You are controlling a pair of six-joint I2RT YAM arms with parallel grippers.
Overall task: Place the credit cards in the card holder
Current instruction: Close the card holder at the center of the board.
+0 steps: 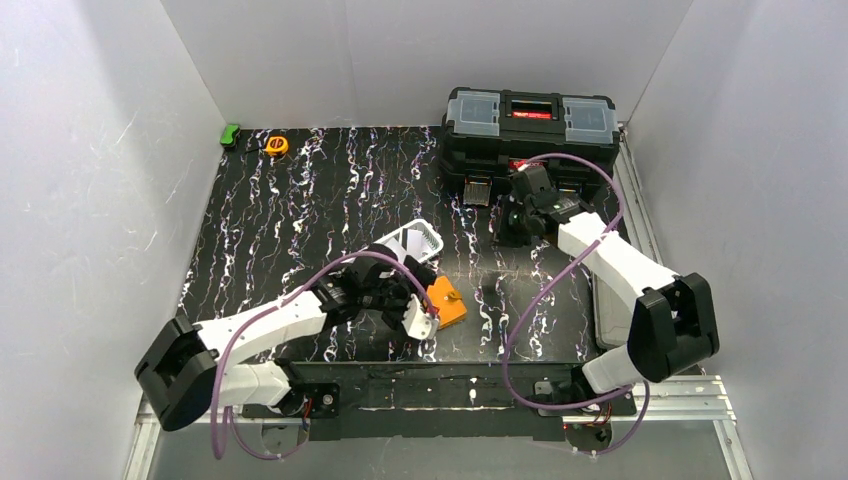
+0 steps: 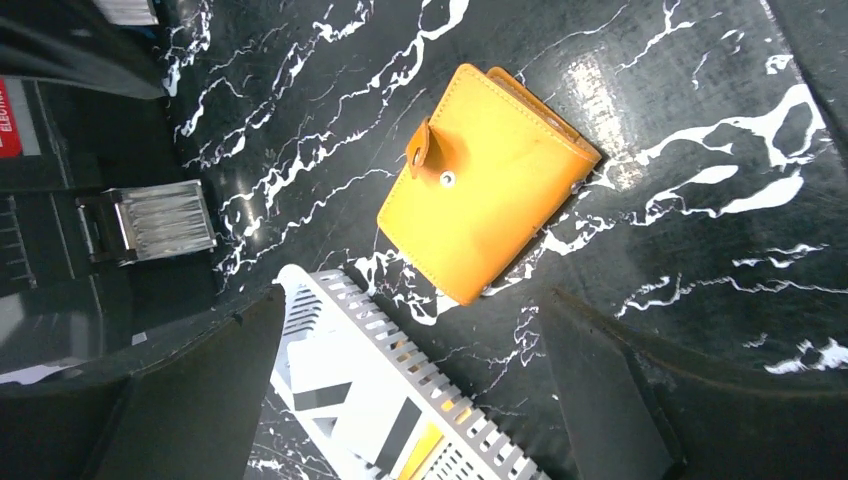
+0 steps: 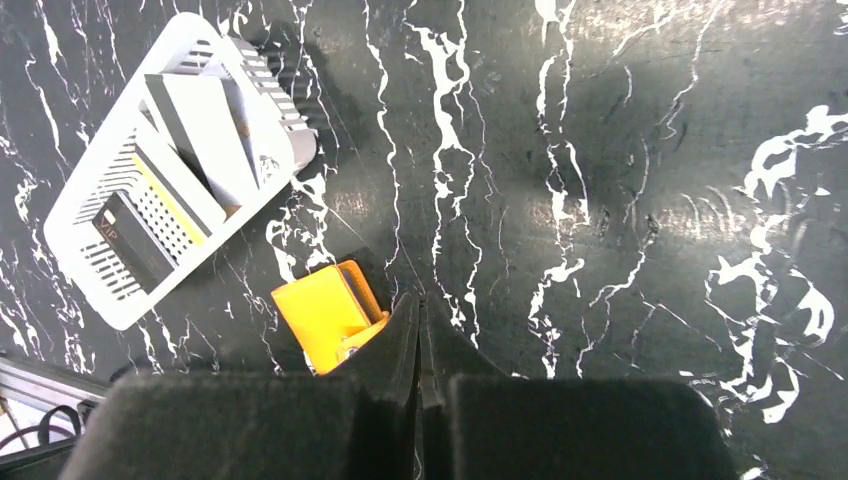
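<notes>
Left claw (image 2: 412, 300) is spread wide with nothing in it, hovering over the closed orange card holder (image 2: 490, 200) lying on the bench (image 2: 700, 120). Right claw (image 3: 420, 310) is pinched shut, empty. Credit cards (image 3: 195, 130) sit in the white basket (image 3: 85, 275), just beside the holder.

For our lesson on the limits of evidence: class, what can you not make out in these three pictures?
- Card holder pockets: left wrist view, it lies closed.
- Card holder's one end: right wrist view, behind the shut right jaws.
- Number of credit cards: they overlap in the white basket; top view, left arm covers part.
</notes>
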